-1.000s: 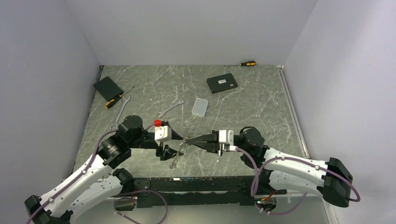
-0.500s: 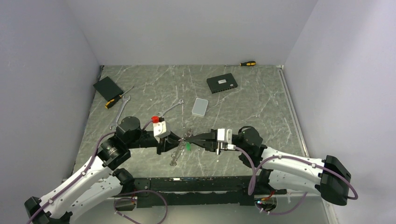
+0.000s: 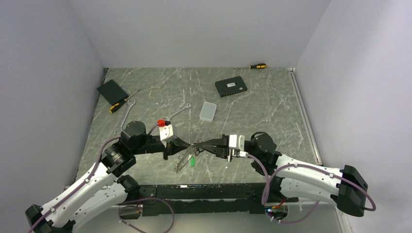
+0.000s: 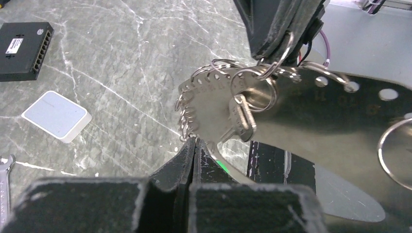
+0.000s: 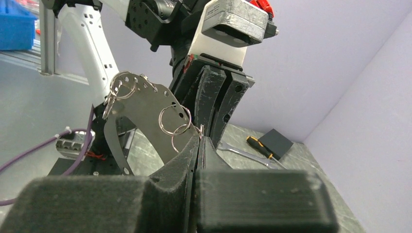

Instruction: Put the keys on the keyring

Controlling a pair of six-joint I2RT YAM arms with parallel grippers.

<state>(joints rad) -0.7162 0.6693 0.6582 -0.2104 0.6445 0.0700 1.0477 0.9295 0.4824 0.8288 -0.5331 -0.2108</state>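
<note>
Overall: two arms reach in from either side and meet tip to tip above the near middle of the grey marble-patterned table (image 3: 272,111).
keyring (image 4: 311,111): a flat, crescent-shaped silvery metal plate, pierced with holes along its edge and strung with several small wire rings. It hangs between the two arms, off the table top, and in the overhead view it trails down toward the near edge.
left gripper (image 4: 194,143): black padded fingers closed flat together, their tips nipping the plate's lower edge.
right gripper (image 5: 198,141): fingers likewise pressed together, pinching one thin silver split ring (image 4: 287,46) that passes through the plate's upper edge.
key (image 4: 241,119): a small flat silver metal key, hanging tilted from a ring against the face of the plate.
green tag (image 3: 193,161): a small bright green plastic piece showing just under the plate, beside the left fingertips. What it is fastened to cannot be told.
wire loop (image 4: 396,150): a larger thin silvery circle near the plate's other end, partly cut off by the frame.
far side of table: a black network switch (image 3: 231,87), a flat white rounded box (image 3: 208,111), a silver wrench (image 3: 177,112) and an orange-and-black screwdriver (image 3: 258,66), all well apart from the arms.
</note>
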